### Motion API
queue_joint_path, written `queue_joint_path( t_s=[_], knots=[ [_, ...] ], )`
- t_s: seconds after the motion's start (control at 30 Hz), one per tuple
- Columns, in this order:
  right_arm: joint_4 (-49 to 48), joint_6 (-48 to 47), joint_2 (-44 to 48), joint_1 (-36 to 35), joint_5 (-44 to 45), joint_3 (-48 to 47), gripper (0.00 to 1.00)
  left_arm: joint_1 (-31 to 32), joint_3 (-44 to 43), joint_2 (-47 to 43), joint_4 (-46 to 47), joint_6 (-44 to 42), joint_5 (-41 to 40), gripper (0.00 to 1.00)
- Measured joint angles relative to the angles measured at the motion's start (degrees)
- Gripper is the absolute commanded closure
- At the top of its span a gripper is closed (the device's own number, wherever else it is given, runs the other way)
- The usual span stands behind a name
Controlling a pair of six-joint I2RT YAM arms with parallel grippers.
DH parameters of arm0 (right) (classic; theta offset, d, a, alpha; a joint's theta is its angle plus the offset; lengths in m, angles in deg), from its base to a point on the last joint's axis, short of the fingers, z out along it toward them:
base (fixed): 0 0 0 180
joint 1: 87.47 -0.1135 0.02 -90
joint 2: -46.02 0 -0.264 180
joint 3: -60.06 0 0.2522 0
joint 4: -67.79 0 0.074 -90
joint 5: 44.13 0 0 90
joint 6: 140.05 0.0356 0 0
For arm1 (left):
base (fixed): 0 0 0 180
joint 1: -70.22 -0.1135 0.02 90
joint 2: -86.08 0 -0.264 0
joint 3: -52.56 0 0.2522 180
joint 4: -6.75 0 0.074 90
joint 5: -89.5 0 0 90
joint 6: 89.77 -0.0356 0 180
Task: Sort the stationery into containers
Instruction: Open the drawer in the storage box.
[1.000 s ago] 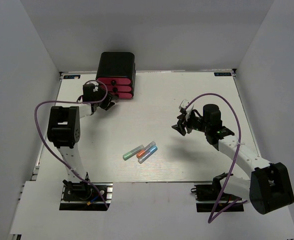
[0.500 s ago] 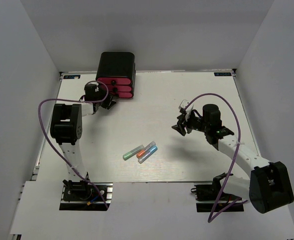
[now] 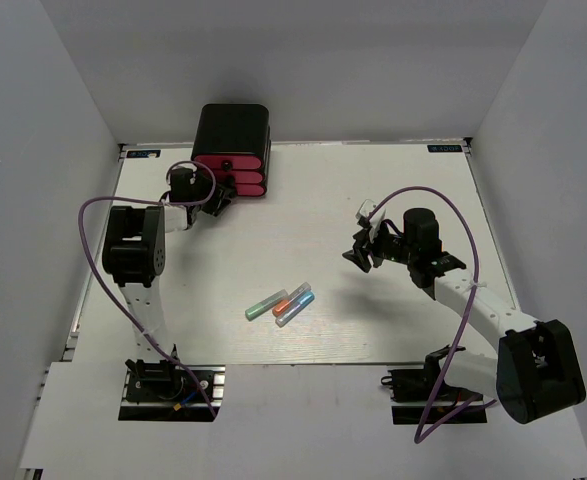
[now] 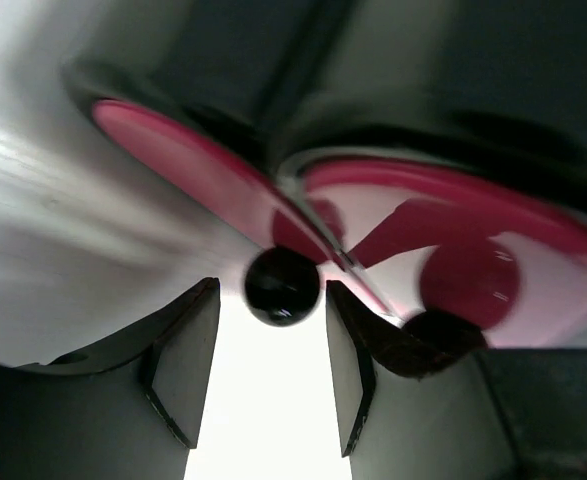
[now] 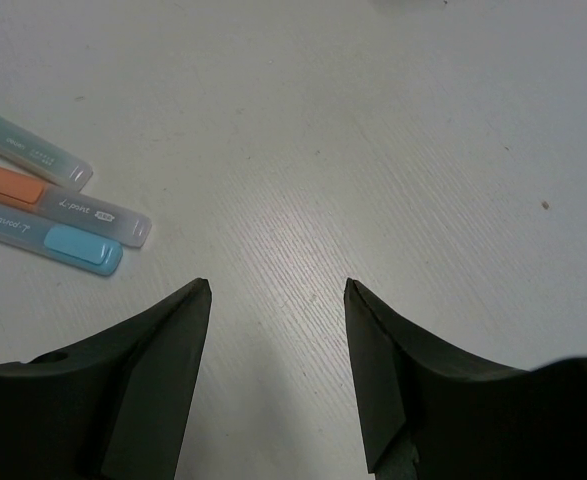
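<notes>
Three highlighters lie side by side near the middle of the table [image 3: 393,190], close together and all slanted the same way: the green highlighter [image 3: 265,304], the orange highlighter [image 3: 291,298] and the blue highlighter [image 3: 295,309]. Well apart from them, at the back of the table, left of centre, stands the black box [image 3: 232,128] with its pink drawers [image 3: 230,172] stacked in the front. The left gripper [image 4: 271,300] is right at this front. Its jaws are apart on both sides of one black knob [image 4: 282,285], with a gap on one side, so it is not clamped. The right gripper [image 5: 278,290] hovers over bare table right of the highlighters, spread and holding nothing.
</notes>
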Motion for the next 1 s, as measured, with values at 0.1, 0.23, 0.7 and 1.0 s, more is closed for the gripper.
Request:
queue_joint_path(
  t_s=[0.1,0.23,0.7,1.0],
  knots=[
    [0.0,0.0,0.0,0.0,0.0,0.0,0.38,0.0,-0.2,0.9,0.4,0.6,-0.1,0.45],
    [0.0,0.0,0.0,0.0,0.0,0.0,0.38,0.1,-0.5,1.1,0.4,0.9,-0.2,0.49],
    [0.0,-0.1,-0.2,0.0,0.0,0.0,0.38,0.2,7.1,-2.2,6.4,1.1,0.2,0.71],
    [0.1,-1.8,-0.2,0.0,-1.4,0.0,0.26,0.2,18.6,-9.5,8.5,0.0,1.1,0.44]
  ],
)
